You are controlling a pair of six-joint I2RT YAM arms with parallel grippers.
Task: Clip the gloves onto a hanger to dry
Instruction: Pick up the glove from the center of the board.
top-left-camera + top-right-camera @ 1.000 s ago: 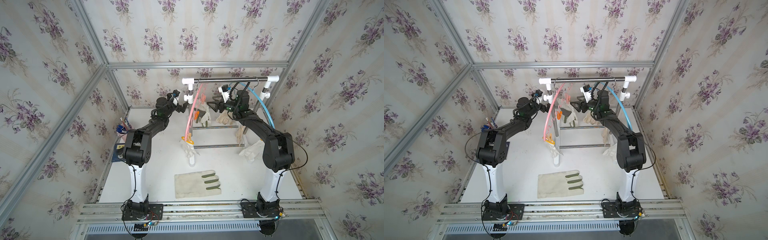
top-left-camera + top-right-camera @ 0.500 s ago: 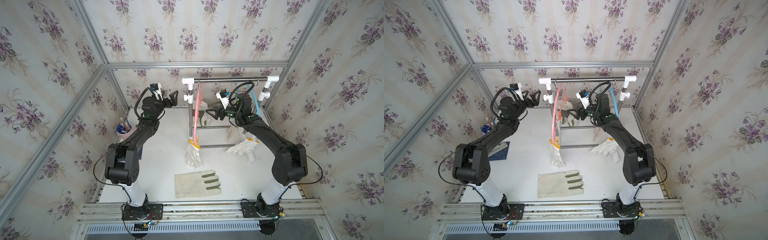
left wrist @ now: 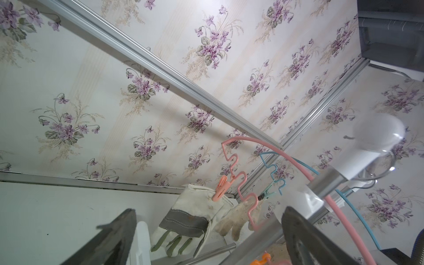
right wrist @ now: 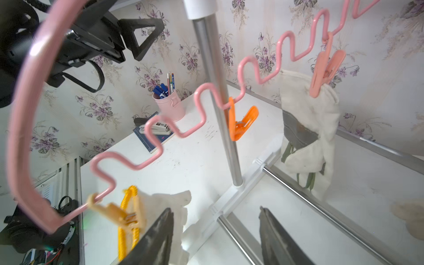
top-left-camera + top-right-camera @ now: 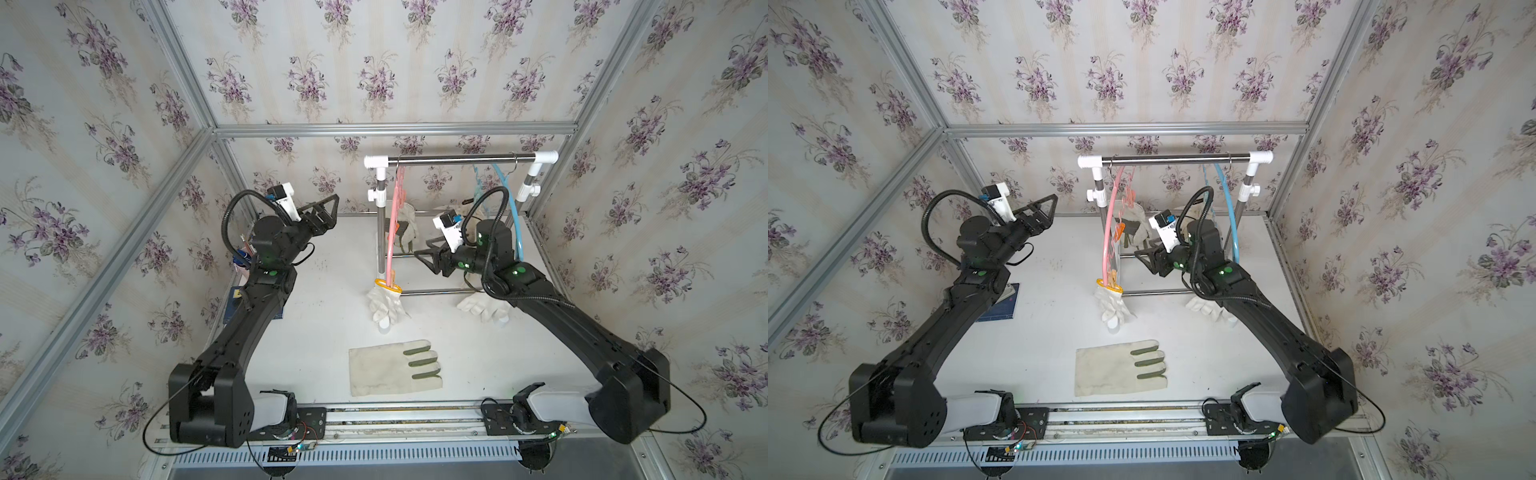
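Gloves [image 5: 384, 307] partly clipped

A canvas glove [image 5: 395, 368] is laid flat near the front edge of the table [image 5: 324, 316], bare surface all round; a beige glove [image 5: 484, 307] is seen toward the right edge. Two are clipped on the pink hanger [image 5: 390, 249]. Left gripper [image 5: 330, 205] and right gripper [image 5: 424, 249] are spread open, empty.

Clear over bare table [image 5: 324, 316] left of rack post [image 5: 380, 232]. Blocked just beside post by slanting pink hanger [image 5: 392, 249]. Gap between pink and blue hanger [image 5: 513, 216] part-filled by right gripper [image 5: 420, 247]. Front centre taken by flat glove [image 5: 395, 368]; left edge by cup [image 4: 171, 105], book [image 5: 1003, 301].
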